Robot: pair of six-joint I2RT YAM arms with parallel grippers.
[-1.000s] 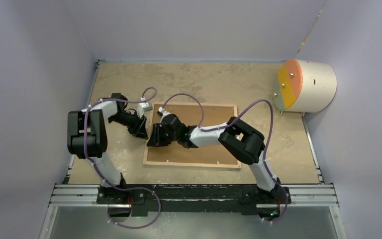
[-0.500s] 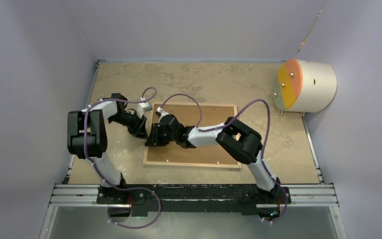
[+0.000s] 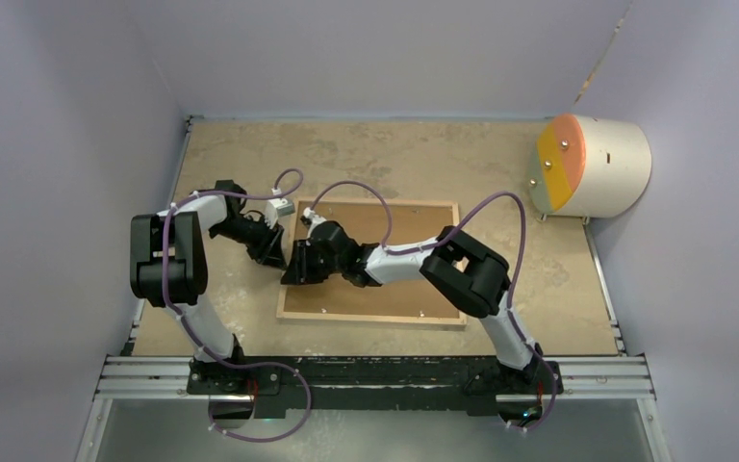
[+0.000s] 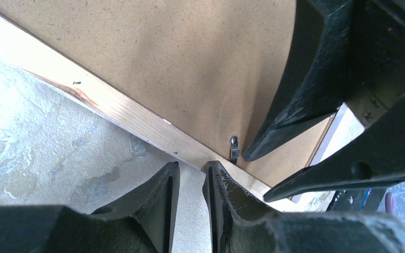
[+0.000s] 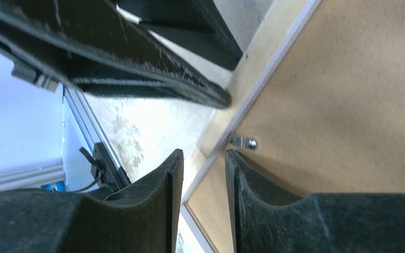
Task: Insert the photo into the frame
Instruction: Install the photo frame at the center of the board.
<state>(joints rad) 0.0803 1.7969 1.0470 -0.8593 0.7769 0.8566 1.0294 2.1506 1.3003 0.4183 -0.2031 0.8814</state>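
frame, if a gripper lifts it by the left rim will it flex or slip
Probably stiff: the frame has a wood rim around a flat board. Likely slides when pushed, lying flat on the table. Its thin rim offers little grip, so it may slip.

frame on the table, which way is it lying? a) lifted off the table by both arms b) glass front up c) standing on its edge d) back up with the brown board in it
D: the large rectangular light-wood picture frame lies flat on the table, back up, with the plain brown backing board filling it and a small metal clip at its rim.
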